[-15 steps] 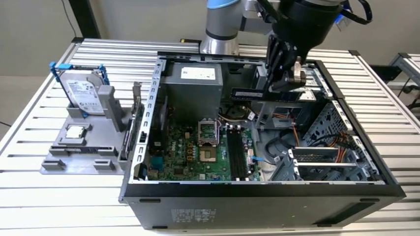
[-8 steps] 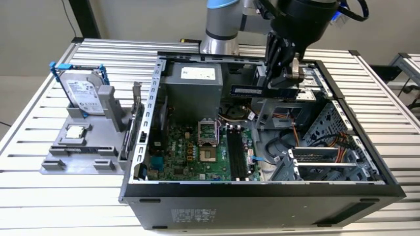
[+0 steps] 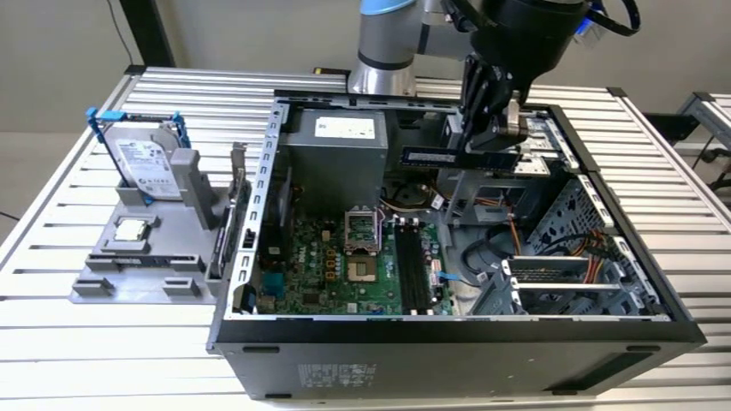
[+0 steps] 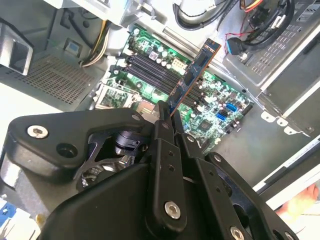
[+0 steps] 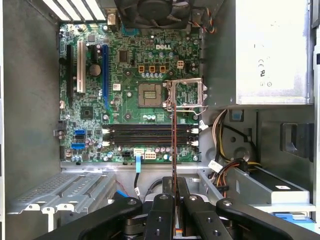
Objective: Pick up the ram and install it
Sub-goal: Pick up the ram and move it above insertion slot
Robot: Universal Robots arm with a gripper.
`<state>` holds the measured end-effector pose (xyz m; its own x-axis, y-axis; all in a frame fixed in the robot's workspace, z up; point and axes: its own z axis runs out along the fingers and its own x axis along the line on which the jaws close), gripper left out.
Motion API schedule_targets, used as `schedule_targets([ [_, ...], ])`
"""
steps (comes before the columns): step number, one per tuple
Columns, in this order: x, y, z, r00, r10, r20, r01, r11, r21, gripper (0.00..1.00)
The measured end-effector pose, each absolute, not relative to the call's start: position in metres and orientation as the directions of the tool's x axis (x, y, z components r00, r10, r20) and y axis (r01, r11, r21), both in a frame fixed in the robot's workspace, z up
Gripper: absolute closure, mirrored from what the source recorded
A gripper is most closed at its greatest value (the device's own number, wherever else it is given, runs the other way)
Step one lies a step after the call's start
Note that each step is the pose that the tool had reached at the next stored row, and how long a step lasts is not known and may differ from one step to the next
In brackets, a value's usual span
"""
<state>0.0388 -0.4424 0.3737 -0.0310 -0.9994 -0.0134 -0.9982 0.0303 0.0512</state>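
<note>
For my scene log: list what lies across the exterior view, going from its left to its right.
From the exterior view's left: hard drive → processor socket → ram → perforated drive cage.

open PC case (image 3: 457,351), mobo (image 3: 325,261), HDD (image 3: 146,167), CPU (image 3: 133,229)

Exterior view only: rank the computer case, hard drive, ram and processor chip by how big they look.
1. computer case, by far the largest.
2. hard drive.
3. ram: it looks longer than the hard drive but much narrower, so these two are close and the order is unsure.
4. processor chip, clearly the smallest.
</note>
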Motion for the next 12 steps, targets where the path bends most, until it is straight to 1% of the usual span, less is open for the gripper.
schedule_targets([
  [12, 0.0387, -0.4421, 0.3737, -0.032, -0.999, -0.013, -0.998, 0.031, 0.051, 1.00],
])
